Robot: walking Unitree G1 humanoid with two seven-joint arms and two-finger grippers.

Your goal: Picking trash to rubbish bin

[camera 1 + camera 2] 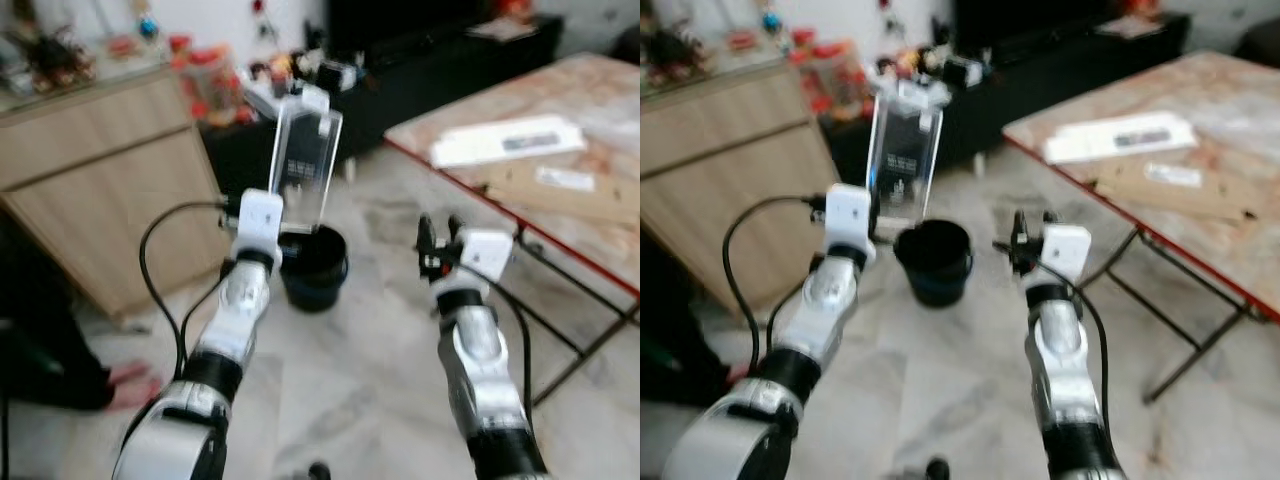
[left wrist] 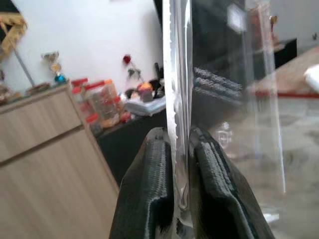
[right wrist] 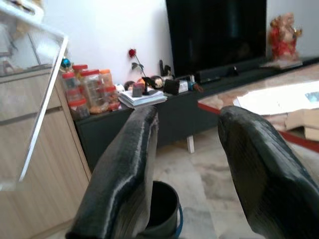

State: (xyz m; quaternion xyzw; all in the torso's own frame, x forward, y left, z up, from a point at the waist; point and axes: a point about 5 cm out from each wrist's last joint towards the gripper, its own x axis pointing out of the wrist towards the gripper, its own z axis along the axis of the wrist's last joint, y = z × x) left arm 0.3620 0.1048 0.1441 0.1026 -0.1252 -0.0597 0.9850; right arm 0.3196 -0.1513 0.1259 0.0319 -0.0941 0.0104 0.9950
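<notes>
White print lines on the clear plastic package (too blurred) cannot be read.

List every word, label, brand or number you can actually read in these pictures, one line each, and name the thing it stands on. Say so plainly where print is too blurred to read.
None can be read.
Clear plastic package, clamped in the left gripper above the black bin: white lines of print, too blurred to read.
White papers on the table: dark marks, too small to read.
White label on the brown cardboard: unreadable.
</notes>
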